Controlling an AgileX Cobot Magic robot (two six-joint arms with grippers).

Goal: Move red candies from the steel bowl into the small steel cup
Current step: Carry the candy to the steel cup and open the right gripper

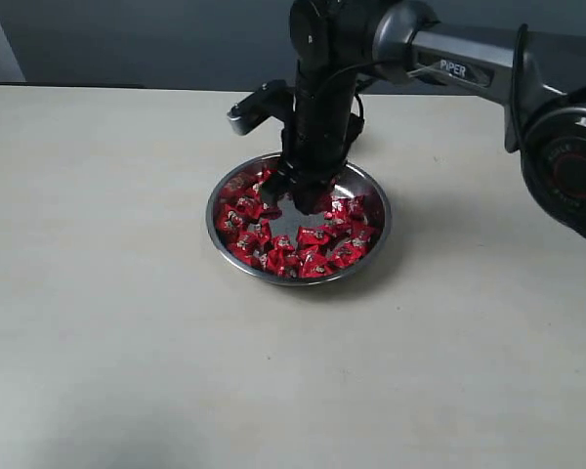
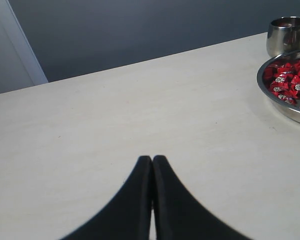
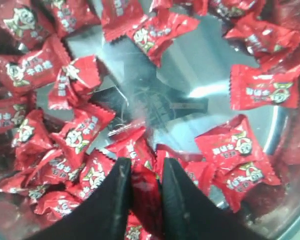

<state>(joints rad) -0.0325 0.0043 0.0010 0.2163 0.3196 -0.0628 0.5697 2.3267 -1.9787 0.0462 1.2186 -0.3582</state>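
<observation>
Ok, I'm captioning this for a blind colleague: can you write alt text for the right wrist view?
The right gripper is closed on one red candy above the steel bowl. More red-wrapped candies lie scattered around a bare, shiny patch of the bowl's floor.

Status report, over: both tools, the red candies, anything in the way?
Left tool shut, empty, over table. Right tool raised over steel bowl, closed on one red candy. Small steel cup beside bowl, nothing blocking seen.

Pale cream table (image 1: 127, 352) before dark grey wall (image 1: 156, 39)
</observation>
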